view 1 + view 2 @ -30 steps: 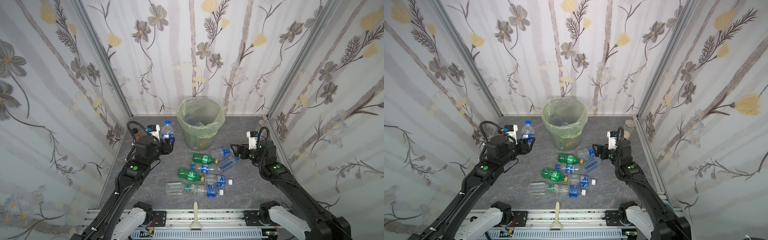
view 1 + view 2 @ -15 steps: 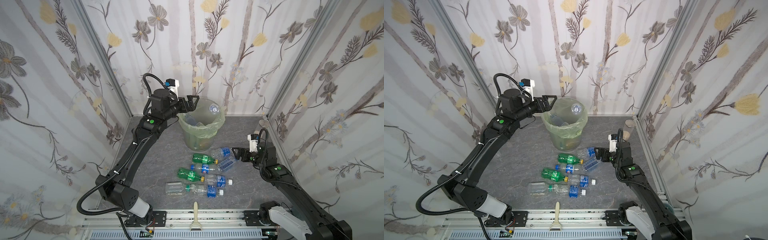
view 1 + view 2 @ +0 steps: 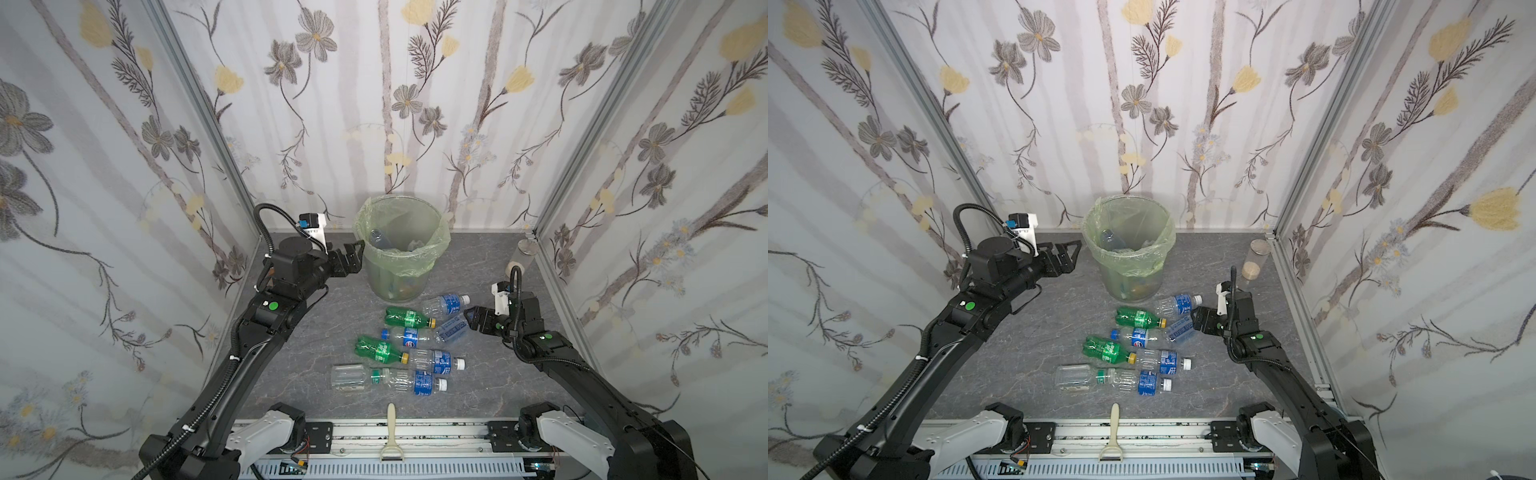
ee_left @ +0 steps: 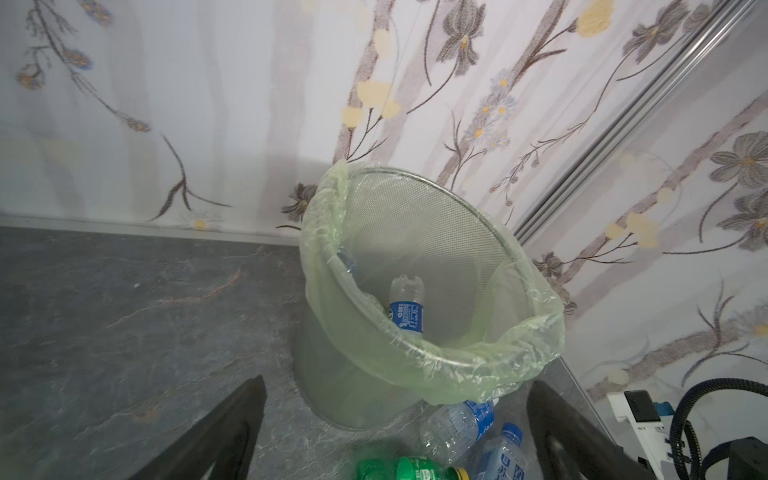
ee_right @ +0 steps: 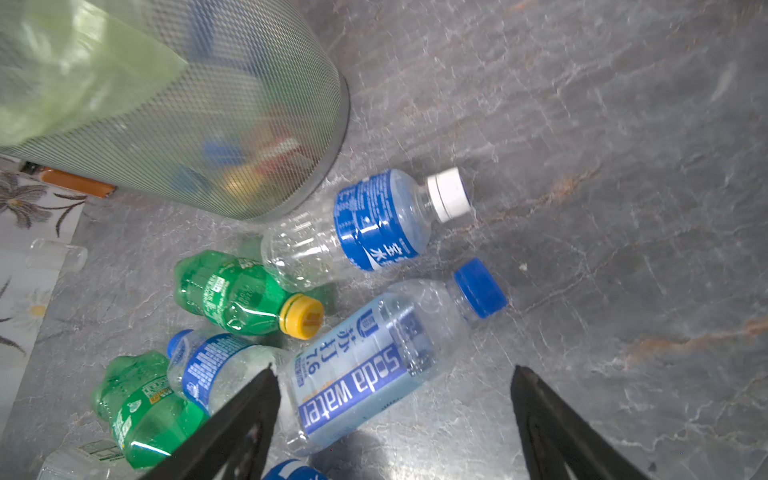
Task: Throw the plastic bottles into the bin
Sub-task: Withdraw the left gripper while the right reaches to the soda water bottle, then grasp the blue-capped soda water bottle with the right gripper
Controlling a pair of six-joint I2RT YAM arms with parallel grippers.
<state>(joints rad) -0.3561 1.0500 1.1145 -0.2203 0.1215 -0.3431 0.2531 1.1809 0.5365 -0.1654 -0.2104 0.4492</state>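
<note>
Flowery walls (image 3: 382, 104) on three sides, a grey stone-look floor (image 3: 307, 345) below. At the back of the floor, close to the far wall, the bin (image 3: 441, 246): round, see-through mesh, with a pale green bag (image 4: 457, 374) folded over the rim. Inside it, a few bottles, among them a blue-label bottle (image 4: 406, 316). Just left of the rim and up at its height, the left gripper (image 3: 358, 254), fingers spread wide apart, nothing between them. In front of the bin, flat on the floor, a bunch of plastic bottles (image 3: 405, 336), clear with blue labels or green with yellow caps, packed close together. At the right edge of that bunch, the right gripper (image 3: 468, 319), down low, fingers wide apart above the soda water bottle (image 5: 361, 374), not yet down around it. By the right wall, a clear jar (image 3: 524, 253). At the front edge, a cream-handled tool (image 3: 391, 419).
</note>
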